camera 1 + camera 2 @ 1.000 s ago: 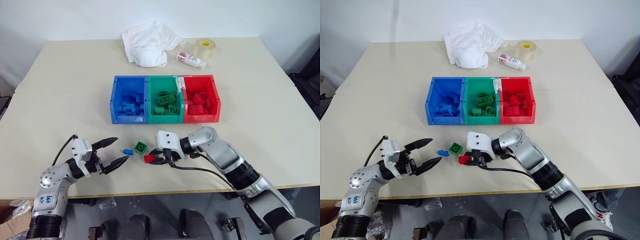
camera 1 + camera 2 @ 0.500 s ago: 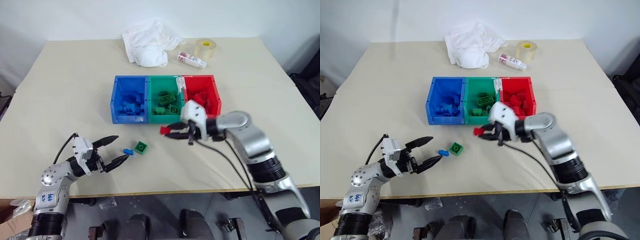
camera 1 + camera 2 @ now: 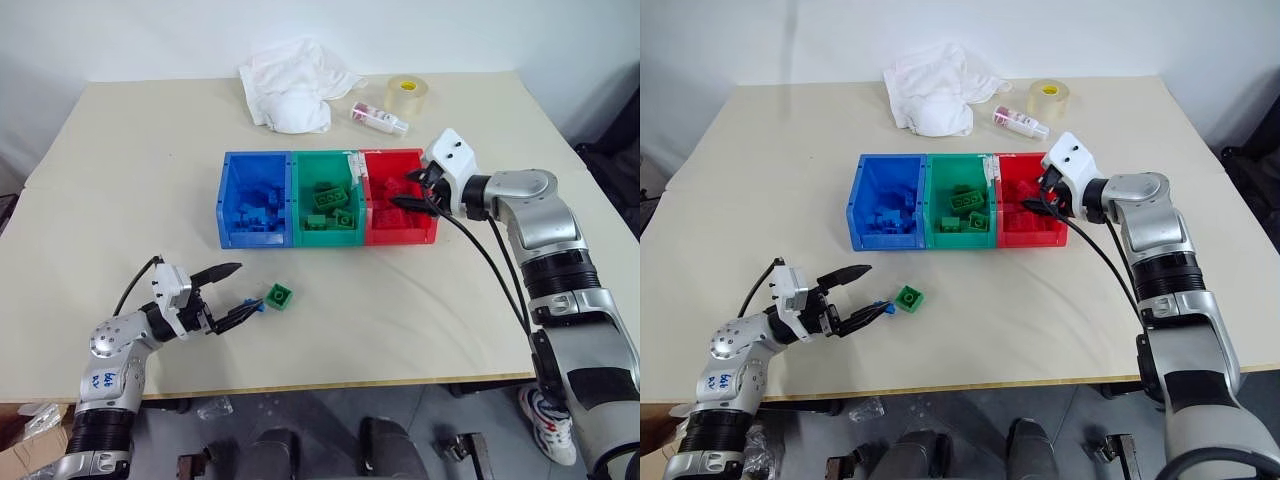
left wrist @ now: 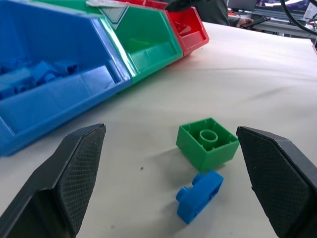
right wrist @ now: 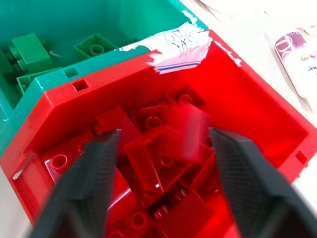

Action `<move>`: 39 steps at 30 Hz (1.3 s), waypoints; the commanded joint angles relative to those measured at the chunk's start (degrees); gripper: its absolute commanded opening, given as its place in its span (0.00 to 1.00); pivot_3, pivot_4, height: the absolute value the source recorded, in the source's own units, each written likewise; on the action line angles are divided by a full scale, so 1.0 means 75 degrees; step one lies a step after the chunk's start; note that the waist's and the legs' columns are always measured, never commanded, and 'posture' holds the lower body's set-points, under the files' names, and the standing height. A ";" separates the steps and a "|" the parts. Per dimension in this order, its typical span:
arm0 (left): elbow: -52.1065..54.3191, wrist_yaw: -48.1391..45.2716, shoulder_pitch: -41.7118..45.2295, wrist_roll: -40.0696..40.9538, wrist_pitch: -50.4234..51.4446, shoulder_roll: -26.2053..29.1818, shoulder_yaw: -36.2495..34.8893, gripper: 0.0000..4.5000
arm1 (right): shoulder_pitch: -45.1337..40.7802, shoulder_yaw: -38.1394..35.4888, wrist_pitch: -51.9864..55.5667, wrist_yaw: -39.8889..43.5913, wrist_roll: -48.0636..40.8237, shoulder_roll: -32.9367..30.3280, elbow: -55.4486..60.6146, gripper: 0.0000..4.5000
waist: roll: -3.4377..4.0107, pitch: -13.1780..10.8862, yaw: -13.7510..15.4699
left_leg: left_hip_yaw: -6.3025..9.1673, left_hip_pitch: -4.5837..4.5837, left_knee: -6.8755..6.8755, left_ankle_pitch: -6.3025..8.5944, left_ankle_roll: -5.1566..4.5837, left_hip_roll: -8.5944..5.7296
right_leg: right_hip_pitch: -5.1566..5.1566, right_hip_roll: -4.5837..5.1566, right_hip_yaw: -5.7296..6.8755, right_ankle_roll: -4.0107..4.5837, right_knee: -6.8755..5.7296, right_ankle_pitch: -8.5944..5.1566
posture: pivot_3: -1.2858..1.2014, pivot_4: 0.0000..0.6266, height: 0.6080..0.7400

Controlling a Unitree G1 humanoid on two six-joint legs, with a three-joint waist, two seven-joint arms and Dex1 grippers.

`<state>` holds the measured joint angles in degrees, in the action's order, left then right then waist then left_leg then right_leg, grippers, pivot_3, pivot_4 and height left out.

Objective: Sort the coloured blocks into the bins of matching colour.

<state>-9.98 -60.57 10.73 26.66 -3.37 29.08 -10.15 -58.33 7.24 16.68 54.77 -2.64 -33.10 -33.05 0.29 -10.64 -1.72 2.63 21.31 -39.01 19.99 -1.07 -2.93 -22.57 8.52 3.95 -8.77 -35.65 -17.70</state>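
Three joined bins sit mid-table: blue bin (image 3: 255,238), green bin (image 3: 328,236) and red bin (image 3: 402,236), each holding several blocks of its own colour. My right gripper (image 3: 405,190) hovers over the red bin, open. In the right wrist view a blurred red block (image 5: 190,124) hangs loose between its fingers (image 5: 89,173), above the red pile. A squarish green block (image 4: 207,143) and a small blue block (image 4: 200,196) lie on the table nearer the front. My left gripper (image 3: 248,288) is open and level just short of them, touching neither.
A crumpled white cloth (image 3: 295,85), a yellowish tape roll (image 3: 405,97) and a small bottle (image 3: 380,118) lie at the table's far side. A torn paper label (image 5: 178,42) sticks to the wall between the green and red bins. Black cables trail from both wrists.
My right gripper lifted the red block from the table's front, carried it over the red bin and opened. The left gripper stayed by the green and blue blocks.
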 commanded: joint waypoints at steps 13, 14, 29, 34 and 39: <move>0.0828 0.0654 -0.0283 0.0068 0.0504 0.0099 -0.0207 1.00 | 0.2510 -0.0937 0.0647 0.2187 -0.1830 -0.1497 0.3928 1.00 | -0.0001 -0.0001 0.0106 | 0.0010 0.0006 -0.0008 0.0001 -0.0001 -0.0001 | 0.0007 0.0002 0.0006 0.0000 0.0005 0.0000 | 0.52 0.24 1.00; 0.0968 0.0673 -0.0440 0.0085 0.0555 0.0163 -0.0269 1.00 | 0.2887 -0.1037 0.0775 0.2408 -0.2075 -0.1676 0.4266 1.00 | -0.0001 -0.0001 0.0130 | 0.0009 0.0008 -0.0008 0.0000 -0.0001 0.0000 | 0.0007 0.0002 0.0005 -0.0001 0.0008 0.0000 | 0.52 0.24 1.00; 0.2931 0.0840 -0.3078 0.0296 0.1187 0.1247 -0.1749 1.00 | 0.4515 -0.1113 0.0844 0.2907 -0.2920 -0.2032 0.5118 1.00 | 0.0003 -0.0003 0.0301 | -0.0017 -0.0002 -0.0012 0.0005 0.0006 0.0030 | 0.0028 -0.0003 -0.0005 0.0000 0.0089 0.0000 | 0.52 0.24 1.00; 0.3437 0.1381 -0.2095 -0.0194 0.1884 0.1090 -0.0458 1.00 | 0.4227 -0.0826 0.0735 0.2740 -0.2774 -0.1703 0.4972 1.00 | 0.0003 -0.0003 0.0423 | -0.0016 -0.0001 -0.0015 0.0005 0.0006 0.0026 | 0.0025 -0.0004 -0.0006 0.0000 0.0085 0.0000 | 0.52 0.24 1.00; 0.3208 0.1622 -0.0811 -0.0678 0.2478 0.0842 0.0848 1.00 | 0.4367 -0.0781 0.0737 0.2455 -0.2773 -0.1544 0.5194 1.00 | 0.0003 -0.0003 0.0401 | -0.0015 0.0001 -0.0012 0.0004 0.0005 0.0020 | 0.0018 -0.0007 -0.0004 -0.0001 0.0038 0.0001 | 0.52 0.24 1.00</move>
<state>13.39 -49.02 2.89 22.70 14.38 35.95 -5.83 -25.85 2.04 22.58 73.90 -22.93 -44.89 4.02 0.31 -10.66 1.29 2.52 21.31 -39.10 20.02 -1.03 -2.79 -22.45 8.47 3.92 -8.78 -35.44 -17.70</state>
